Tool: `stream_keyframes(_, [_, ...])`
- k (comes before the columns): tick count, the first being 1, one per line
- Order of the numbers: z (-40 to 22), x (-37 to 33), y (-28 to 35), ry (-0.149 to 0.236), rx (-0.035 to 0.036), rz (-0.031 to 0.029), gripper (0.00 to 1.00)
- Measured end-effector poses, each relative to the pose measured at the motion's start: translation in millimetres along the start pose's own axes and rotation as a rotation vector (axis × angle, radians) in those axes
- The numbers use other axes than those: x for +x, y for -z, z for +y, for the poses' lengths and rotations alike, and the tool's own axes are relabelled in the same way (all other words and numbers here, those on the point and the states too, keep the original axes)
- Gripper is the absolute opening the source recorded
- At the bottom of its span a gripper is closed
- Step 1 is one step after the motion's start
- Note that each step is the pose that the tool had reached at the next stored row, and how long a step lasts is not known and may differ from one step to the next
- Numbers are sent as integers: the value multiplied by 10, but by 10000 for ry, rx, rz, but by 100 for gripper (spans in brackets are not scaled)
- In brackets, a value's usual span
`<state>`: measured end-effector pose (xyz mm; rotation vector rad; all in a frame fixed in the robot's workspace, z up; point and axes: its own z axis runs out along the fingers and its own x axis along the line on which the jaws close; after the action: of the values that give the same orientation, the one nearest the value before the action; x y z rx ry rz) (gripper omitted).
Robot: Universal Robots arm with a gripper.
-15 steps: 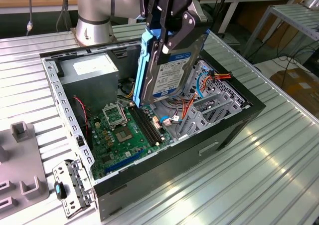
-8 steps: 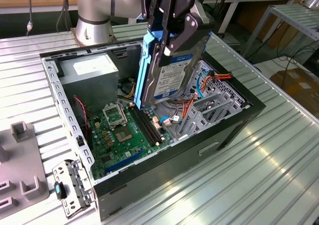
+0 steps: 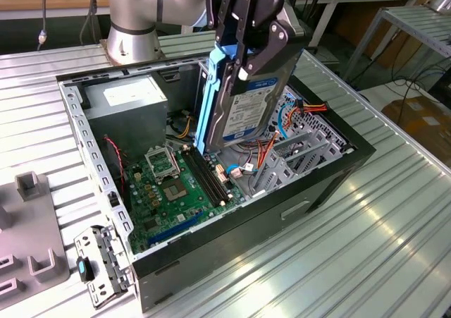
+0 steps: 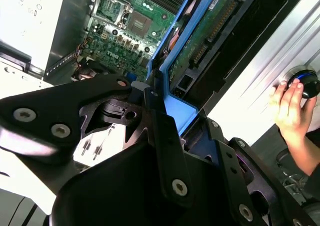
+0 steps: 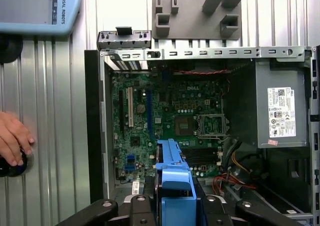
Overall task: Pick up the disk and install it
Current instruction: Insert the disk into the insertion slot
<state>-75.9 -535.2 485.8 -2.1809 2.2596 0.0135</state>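
1. My gripper (image 3: 248,50) is closed on the upper end of the disk (image 3: 250,113), with nothing else in its grip.
2. The disk hangs on edge over the open case (image 3: 211,237). Its long axis is steep and its lower end points down into the case.
3. Its blue rail (image 3: 206,99) faces the exterior view's left.
4. The lower end sits above the board (image 3: 165,187). The bay (image 3: 303,152) with the cables lies just beside it, toward the exterior view's right.

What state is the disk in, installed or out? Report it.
Out, not installed. The gripper clamps the disk on edge over the open computer case, above the motherboard.
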Motion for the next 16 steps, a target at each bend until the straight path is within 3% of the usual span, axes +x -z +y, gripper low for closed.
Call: stream_keyframes(16, [-235, -8, -6, 0, 0, 0, 37])
